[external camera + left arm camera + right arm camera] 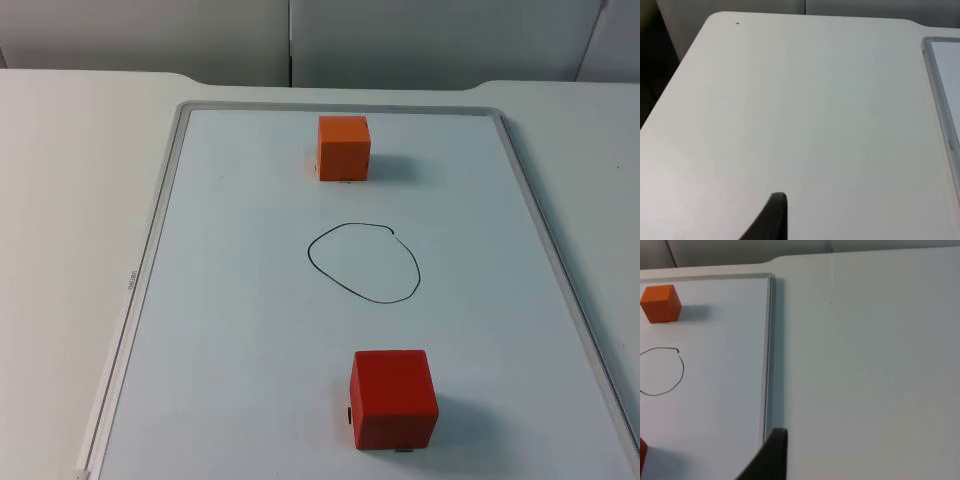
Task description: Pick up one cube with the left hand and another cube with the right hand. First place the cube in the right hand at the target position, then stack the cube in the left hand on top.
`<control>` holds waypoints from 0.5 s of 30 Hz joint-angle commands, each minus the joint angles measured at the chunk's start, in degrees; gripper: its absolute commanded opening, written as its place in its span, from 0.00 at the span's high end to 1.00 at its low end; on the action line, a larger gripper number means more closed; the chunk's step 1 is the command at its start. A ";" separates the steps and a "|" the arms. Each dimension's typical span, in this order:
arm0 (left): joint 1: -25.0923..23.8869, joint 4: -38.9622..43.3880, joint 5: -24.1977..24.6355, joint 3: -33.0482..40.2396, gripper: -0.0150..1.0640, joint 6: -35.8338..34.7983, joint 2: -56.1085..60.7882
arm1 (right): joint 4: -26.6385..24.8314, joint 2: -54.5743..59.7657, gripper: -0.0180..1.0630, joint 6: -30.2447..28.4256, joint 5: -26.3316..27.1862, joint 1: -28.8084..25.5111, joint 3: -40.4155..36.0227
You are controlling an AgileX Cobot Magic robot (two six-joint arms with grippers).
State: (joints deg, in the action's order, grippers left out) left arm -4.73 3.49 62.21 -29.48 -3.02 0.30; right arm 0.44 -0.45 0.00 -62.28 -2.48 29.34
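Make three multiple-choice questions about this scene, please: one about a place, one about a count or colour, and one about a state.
1. Where is the drawn circle?
A. Between the two cubes on the whiteboard
B. Beside the whiteboard, on the bare table
C. Under the red cube

2. How many cubes lie on the whiteboard?
A. One
B. Two
C. Three

3. In what state is the stacking?
A. Both cubes stacked in the circle
B. One cube placed in the circle
C. Not begun, both cubes apart and outside the circle

Answers:
1 A: the circle lies between the orange cube at the far end and the red cube at the near end.
2 B: there is one orange and one red.
3 C: nothing lies inside the circle, and no gripper touches a cube.
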 commanded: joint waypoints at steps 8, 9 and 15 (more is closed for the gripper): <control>0.32 -4.36 -1.92 -1.40 0.01 6.92 -0.30 | 0.23 0.45 0.01 0.00 0.42 -0.37 -0.21; 0.32 -4.87 -3.27 -2.26 0.01 7.34 -0.53 | 0.23 0.45 0.01 0.00 0.42 -0.37 -0.21; 0.32 -5.16 -9.77 -5.41 0.01 7.11 -7.43 | 0.23 0.45 0.01 0.00 0.42 -0.37 -0.21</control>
State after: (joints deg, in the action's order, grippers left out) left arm -4.73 -0.84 54.41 -34.35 4.08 -6.22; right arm 0.44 -0.45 0.00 -62.28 -2.48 29.34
